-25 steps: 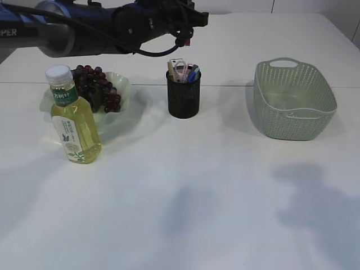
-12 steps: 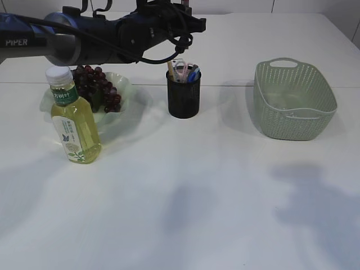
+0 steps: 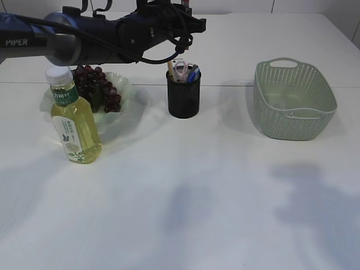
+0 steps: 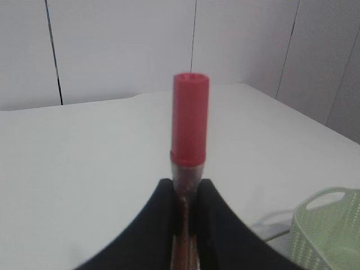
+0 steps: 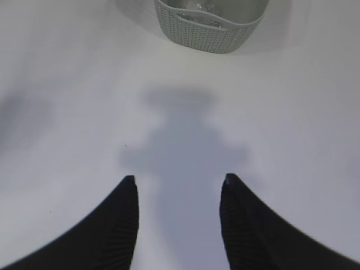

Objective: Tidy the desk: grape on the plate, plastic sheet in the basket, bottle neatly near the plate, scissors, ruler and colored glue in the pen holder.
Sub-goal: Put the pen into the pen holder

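My left gripper (image 4: pixel 186 188) is shut on a colored glue tube (image 4: pixel 190 118) with a red cap, which sticks out beyond the fingertips. The left arm (image 3: pixel 112 36) hangs above and behind the black pen holder (image 3: pixel 183 95). Pink-handled scissors (image 3: pixel 180 70), a beige ruler (image 3: pixel 170 68) and a blue item stand in the holder. The grape bunch (image 3: pixel 97 84) lies on the pale green plate (image 3: pixel 125 90), and the bottle (image 3: pixel 72 118) of yellow drink stands upright just in front of it. Something glossy, perhaps the plastic sheet (image 5: pixel 197 7), lies in the basket (image 3: pixel 292 101). My right gripper (image 5: pixel 179 179) is open over bare table.
The white table top (image 3: pixel 185 185) stretches from the objects to the near edge. The green basket (image 5: pixel 211 28) sits beyond the right gripper, and its rim (image 4: pixel 332 236) shows low right in the left wrist view. A wall stands behind the table.
A second ago the left arm shifted and its gripper sank slightly with the glue. Over the last half second nothing has moved.
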Controlling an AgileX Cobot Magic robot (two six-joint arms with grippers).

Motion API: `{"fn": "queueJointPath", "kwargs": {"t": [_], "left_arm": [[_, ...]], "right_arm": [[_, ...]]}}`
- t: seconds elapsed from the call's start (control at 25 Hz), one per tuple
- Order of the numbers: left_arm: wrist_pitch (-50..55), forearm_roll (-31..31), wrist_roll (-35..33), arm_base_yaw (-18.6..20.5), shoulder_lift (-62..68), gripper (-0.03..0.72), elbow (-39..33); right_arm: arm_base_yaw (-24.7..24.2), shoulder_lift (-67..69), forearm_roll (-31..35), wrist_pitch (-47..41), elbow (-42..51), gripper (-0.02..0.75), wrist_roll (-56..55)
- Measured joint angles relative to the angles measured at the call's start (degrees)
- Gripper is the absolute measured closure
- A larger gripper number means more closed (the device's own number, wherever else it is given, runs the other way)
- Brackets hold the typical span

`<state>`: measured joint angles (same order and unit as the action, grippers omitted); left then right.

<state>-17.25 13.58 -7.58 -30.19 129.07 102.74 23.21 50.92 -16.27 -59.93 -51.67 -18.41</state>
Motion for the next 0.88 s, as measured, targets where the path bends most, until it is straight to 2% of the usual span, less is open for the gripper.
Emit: {"fn": "queueJointPath", "kwargs": {"t": [0.88], "left_arm": [[1.1,0.0,0.0,0.0,0.6,0.606,0.0]], "right_arm": [[0.0,0.0,-0.1,1.1,0.0,0.356,0.0]]}}
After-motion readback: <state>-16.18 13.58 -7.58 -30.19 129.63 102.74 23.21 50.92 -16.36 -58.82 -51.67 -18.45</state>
